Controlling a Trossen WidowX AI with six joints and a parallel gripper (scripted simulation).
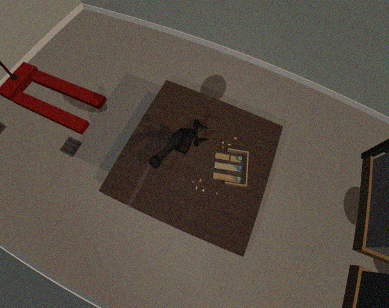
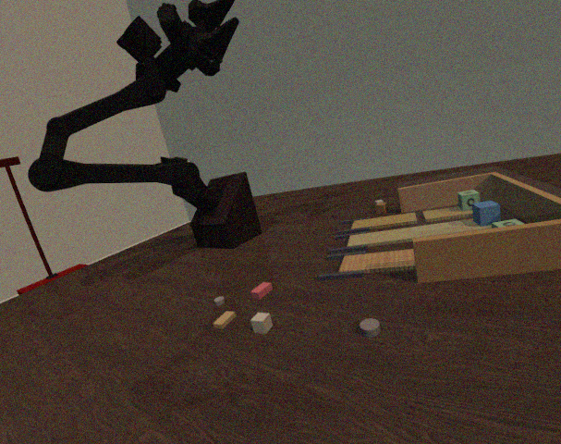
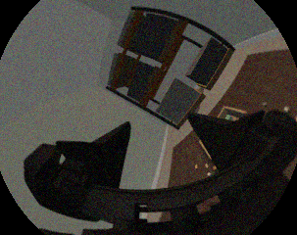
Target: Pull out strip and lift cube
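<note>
A gapped strip point(image 1: 222, 156) point(image 2: 384, 221) lies in two pieces, with a green marked cube point(image 1: 240, 158) point(image 2: 469, 199) on its inner piece. The middle strip point(image 1: 222, 165) point(image 2: 399, 234) shows no gap and carries a blue cube point(image 1: 239, 167) point(image 2: 485, 213) with no label visible. The third strip point(image 1: 222, 176) point(image 2: 378, 261) shows no gap in the top view and carries another green cube point(image 1: 238, 179) point(image 2: 507, 223), with a dark mark on top; the tray wall partly hides it in the exterior view. My gripper point(image 1: 206, 133) point(image 2: 234, 11) point(image 3: 159, 120) is open and empty, high above the table and away from the strips.
A wooden tray point(image 1: 247, 169) point(image 2: 495, 248) walls the cube ends of the strips; their outer ends stick out through its open side. Small loose pieces lie near it, among them a red block point(image 1: 200, 180) point(image 2: 261, 290), a white cube point(image 2: 261, 323) and a grey disc point(image 2: 369, 326).
</note>
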